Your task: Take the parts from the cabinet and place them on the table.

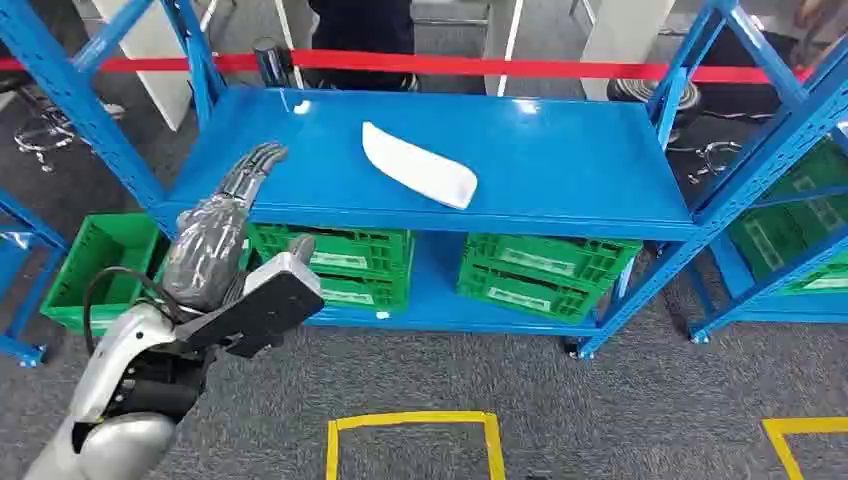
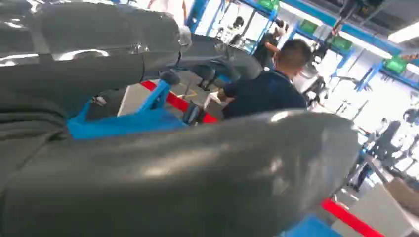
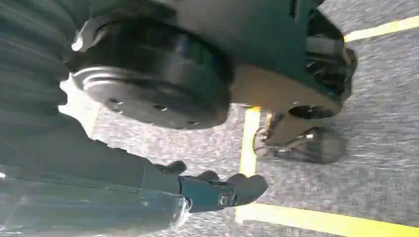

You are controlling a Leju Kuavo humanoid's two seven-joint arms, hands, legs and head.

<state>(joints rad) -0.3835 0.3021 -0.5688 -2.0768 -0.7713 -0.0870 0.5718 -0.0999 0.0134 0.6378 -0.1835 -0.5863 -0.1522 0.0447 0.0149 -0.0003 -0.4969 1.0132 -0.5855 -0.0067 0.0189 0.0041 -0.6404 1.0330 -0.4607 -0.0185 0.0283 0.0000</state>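
Blue shelving (image 1: 560,160) sits on grey carpet, with a white part (image 1: 418,165) lying mid-shelf, well apart from the left hand (image 1: 225,215). That hand's fingers are stretched out flat over the shelf's front-left corner, holding nothing. Right hand (image 3: 212,190) hangs above the floor, fingers loosely apart, empty. Green crates (image 1: 540,268) sit below.

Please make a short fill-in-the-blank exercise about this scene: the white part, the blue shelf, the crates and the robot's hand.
1. The white part lies on the ____ level of the blue shelf.
2. The crates on the lower level are ____ in colour.
3. The robot's ____ hand is raised at the shelf's front edge and holds nothing.
4. The tape lines on the grey floor are ____.

Missing words: top; green; left; yellow
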